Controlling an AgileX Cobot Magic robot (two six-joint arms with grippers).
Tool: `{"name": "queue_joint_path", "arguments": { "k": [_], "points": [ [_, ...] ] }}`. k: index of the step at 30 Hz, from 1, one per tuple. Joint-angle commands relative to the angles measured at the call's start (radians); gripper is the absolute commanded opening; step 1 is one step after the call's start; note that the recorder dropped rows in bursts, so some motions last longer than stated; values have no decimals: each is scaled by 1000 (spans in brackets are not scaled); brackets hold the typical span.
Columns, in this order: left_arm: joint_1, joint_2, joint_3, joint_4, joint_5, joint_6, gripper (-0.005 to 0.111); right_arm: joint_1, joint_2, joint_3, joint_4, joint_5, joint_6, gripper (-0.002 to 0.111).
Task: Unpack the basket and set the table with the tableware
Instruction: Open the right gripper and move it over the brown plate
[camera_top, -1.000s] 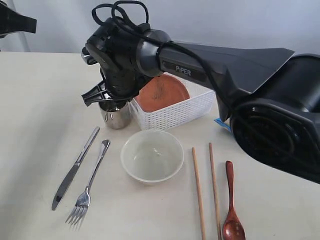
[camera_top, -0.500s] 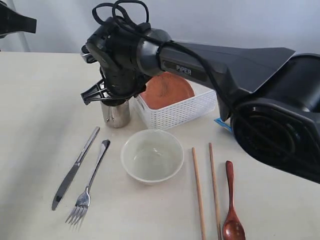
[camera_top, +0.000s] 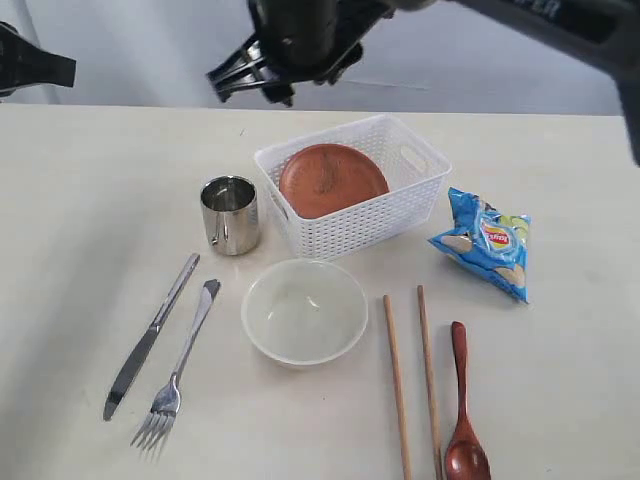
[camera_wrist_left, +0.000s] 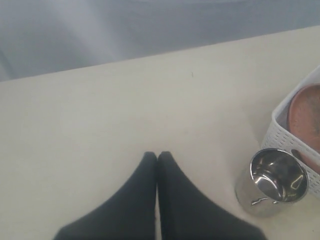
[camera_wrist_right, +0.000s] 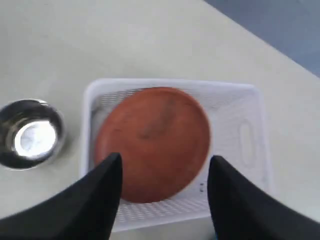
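Right claw (camera_wrist_right: 166, 160): I see it spread wide, empty, above plate (camera_top: 333, 180) in basket (camera_top: 350, 235).
Left claw (camera_wrist_left: 157, 156): I see it pressed closed, empty.

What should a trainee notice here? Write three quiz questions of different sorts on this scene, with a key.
1. True or false: the steel cup stands upright on the table, outside the basket.
2. Which item lies inside the basket? A) the cream bowl B) the reddish-brown plate C) the fork
3. One word: are the fingers of the right gripper open or shut?
Key: 1 true; 2 B; 3 open.
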Motion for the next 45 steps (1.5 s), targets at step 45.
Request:
{"name": "queue_joint_path", "arguments": {
  "k": [45],
  "points": [
    [3,5,31,-3,-122,22,0,-646,344,-3,1283,-55,-1418,51]
  ]
}}
